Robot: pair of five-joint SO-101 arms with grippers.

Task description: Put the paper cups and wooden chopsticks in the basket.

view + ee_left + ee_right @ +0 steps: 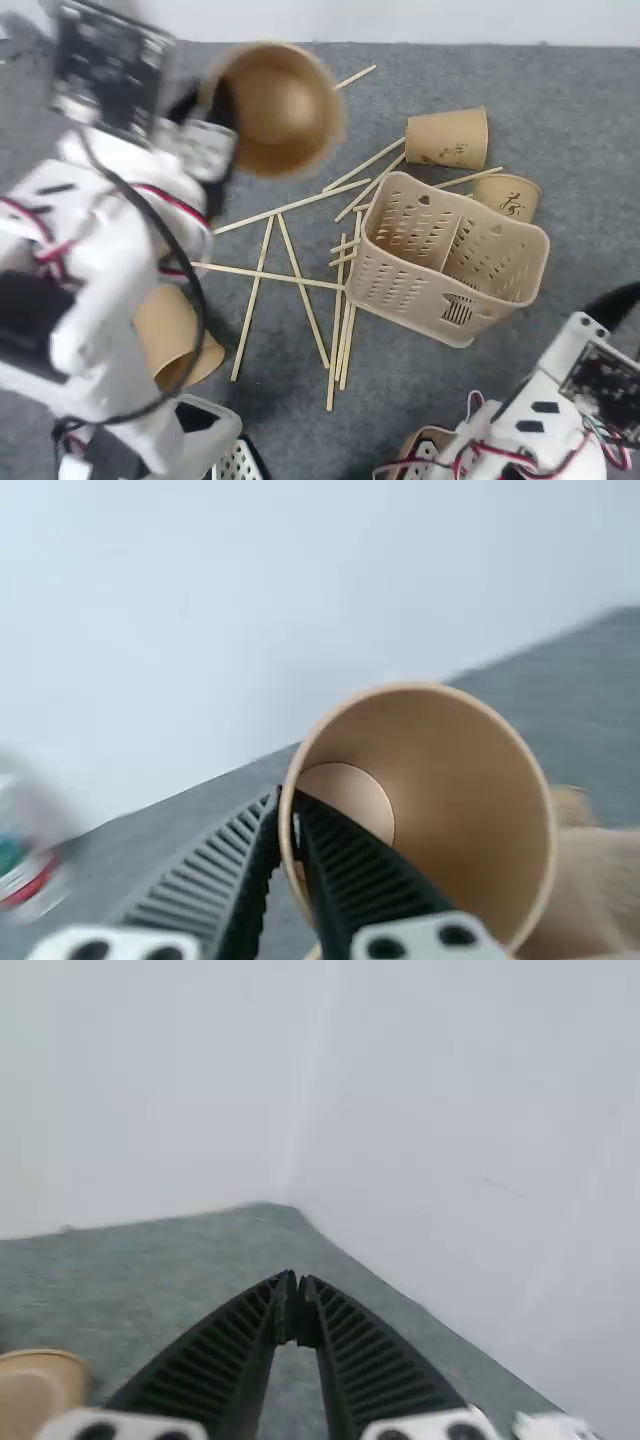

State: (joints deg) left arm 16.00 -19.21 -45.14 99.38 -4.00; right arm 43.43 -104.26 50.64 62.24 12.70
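**Inspector:** Left hand (293, 818), condition?

**Surveyor:** Pinching a paper cup (280, 105) by its wall, with one finger inside the mouth and one outside. The cup is held up off the desk (560, 100). In the high view it sits to the left of and beyond the basket (400, 285), with its open mouth towards the camera.

**Inspector:** Right hand (297, 1285)?

**Surveyor:** Fingers pressed together at the tips. It points at a far corner of the desk and a pale wall.

**Inspector:** Other cups?

**Surveyor:** Three recorded, all outside the basket. A side-lying cup (447, 138) rests on the desk beyond the basket. A second cup (508, 195) is just beside the basket's far rim and partly hidden by it, so contact cannot be confirmed. A third cup (175, 340) lies on the desk, partly under the left arm.

**Inspector:** Chopsticks (290, 207)?

**Surveyor:** Scattered on the desk, mostly left of the basket and crossing one another. Several lie side by side close along the basket's left wall. A few lie between the basket and the side-lying cup. One single stick lies near the held cup.

**Inspector:** The basket itself?

**Surveyor:** It is perforated, with a divider making two compartments, and it stands right of centre on the desk.
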